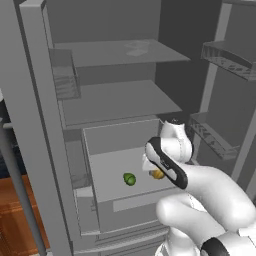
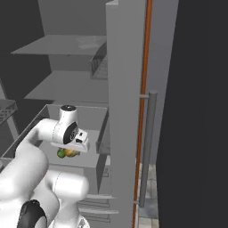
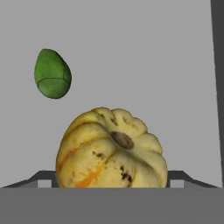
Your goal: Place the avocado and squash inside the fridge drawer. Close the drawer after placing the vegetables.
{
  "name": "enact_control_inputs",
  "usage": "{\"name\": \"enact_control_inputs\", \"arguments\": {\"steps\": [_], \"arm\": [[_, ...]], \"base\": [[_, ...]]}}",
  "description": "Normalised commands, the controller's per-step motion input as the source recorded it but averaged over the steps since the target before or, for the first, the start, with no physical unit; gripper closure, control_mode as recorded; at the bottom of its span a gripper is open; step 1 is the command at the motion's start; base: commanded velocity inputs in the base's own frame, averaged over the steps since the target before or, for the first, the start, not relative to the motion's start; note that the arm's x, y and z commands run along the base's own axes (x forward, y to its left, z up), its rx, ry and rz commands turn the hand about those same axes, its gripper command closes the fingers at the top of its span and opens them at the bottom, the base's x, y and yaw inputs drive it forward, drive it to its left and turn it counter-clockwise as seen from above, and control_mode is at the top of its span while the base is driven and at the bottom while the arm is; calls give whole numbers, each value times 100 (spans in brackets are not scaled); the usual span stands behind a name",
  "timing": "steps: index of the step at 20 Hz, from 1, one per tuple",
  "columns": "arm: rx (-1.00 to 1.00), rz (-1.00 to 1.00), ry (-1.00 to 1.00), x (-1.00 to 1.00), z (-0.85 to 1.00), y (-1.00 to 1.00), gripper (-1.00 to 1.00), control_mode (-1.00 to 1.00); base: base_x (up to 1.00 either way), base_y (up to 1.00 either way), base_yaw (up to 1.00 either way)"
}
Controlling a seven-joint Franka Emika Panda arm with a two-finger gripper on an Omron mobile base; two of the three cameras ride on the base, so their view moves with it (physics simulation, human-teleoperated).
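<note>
**Squash going into the drawer, avocado already down**

The arm is reaching into the open fridge, its hand over the fridge drawer (image 1: 100, 150), which is pulled out below the flat shelves (image 1: 120, 102). The avocado (image 1: 129, 179) lies on the drawer floor, on its own. The squash (image 3: 111, 151) sits right in front of the hand camera, between the finger tips of the gripper (image 3: 111, 179), with the avocado near it but apart, off to one side. From the left base view the squash peeks out yellow just beside the wrist, low in the drawer. The fingers stand wide, one to each side of the squash; whether they press on it or have let go, I cannot tell from here.

My read: this is the squash-placing step, nearly finished. Next calls for freeing the squash if it is gripped, lifting the hand clear of the walls, then pushing the front panel to shut the drawer.
</note>
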Motion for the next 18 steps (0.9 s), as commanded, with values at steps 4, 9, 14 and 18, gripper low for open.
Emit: {"name": "enact_control_inputs", "arguments": {"steps": [4,9,14,18], "arm": [[-4,0,0,27,-50,16,100,-100],[-3,0,7,42,-28,23,100,-100],[-2,0,8,50,-22,10,100,-100],[-2,0,3,39,-27,0,100,-100]], "base": [[0,0,0],[0,0,0],[0,0,0],[0,0,0]]}}
